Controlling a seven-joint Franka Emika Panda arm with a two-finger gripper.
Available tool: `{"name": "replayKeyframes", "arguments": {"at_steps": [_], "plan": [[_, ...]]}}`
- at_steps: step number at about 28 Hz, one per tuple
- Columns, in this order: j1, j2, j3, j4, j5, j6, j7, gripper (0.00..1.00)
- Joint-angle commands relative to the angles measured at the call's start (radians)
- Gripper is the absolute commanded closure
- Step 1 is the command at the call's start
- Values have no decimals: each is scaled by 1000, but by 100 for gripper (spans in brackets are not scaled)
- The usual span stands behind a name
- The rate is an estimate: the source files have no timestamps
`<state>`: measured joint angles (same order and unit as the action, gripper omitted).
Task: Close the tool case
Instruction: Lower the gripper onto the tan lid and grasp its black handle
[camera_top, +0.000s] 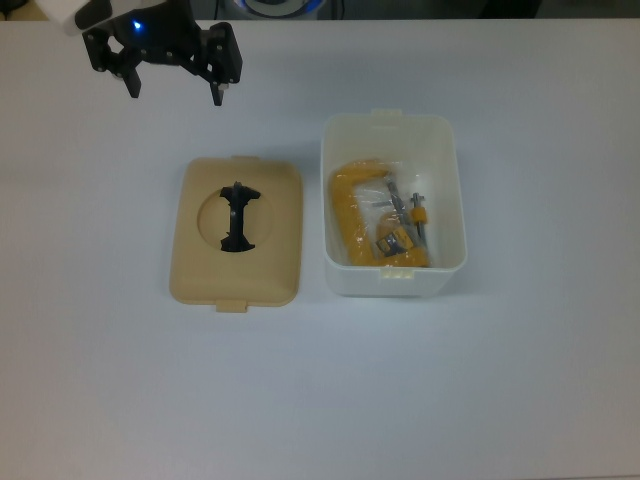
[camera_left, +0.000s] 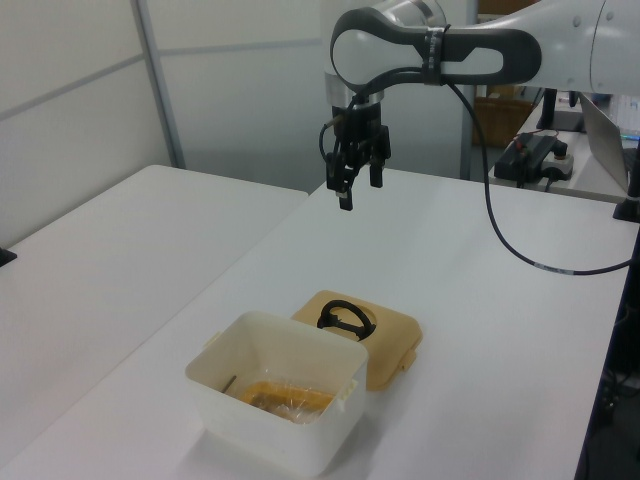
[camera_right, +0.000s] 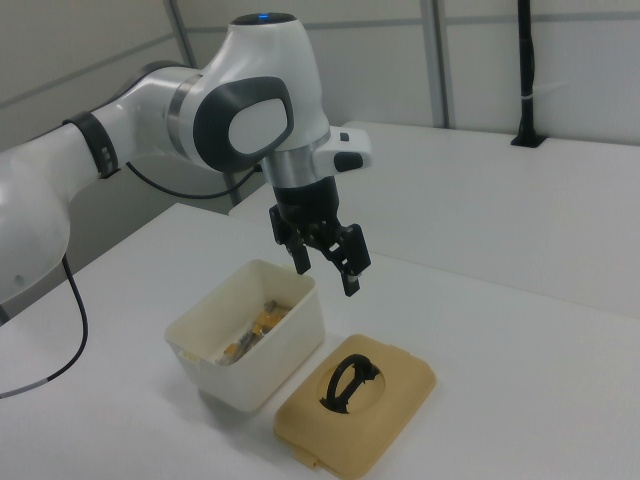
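- The tub (camera_top: 440, 150) of the tool case sits open on the white counter (camera_top: 520, 380), at about 3 o'clock from centre in the top view.
- Inside it lies a yellow clamp (camera_top: 352, 215) wrapped in clear plastic.
- The tan lid (camera_top: 275, 205) lies flat just beside the tub, at its 9 o'clock in the top view, black handle (camera_top: 238, 217) facing up.
- The end effector (camera_top: 173, 88) hangs above the counter at the lid's 11 o'clock in the top view, its fingers (camera_top: 216, 92) spread apart and holding nothing.
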<state>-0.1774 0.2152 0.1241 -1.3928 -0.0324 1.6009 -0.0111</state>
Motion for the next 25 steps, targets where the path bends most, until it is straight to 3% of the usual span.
{"name": "replayKeyframes", "arguments": {"at_steps": [1, 10, 21, 25], "plan": [[35, -14, -12, -23, 3, 11, 14, 0], [36, -11, -11, -57, 6, 39, 14, 0], [70, 10, -11, -218, 2, 220, 39, 0], [81, 42, -11, -235, -7, 260, 66, 0]]}}
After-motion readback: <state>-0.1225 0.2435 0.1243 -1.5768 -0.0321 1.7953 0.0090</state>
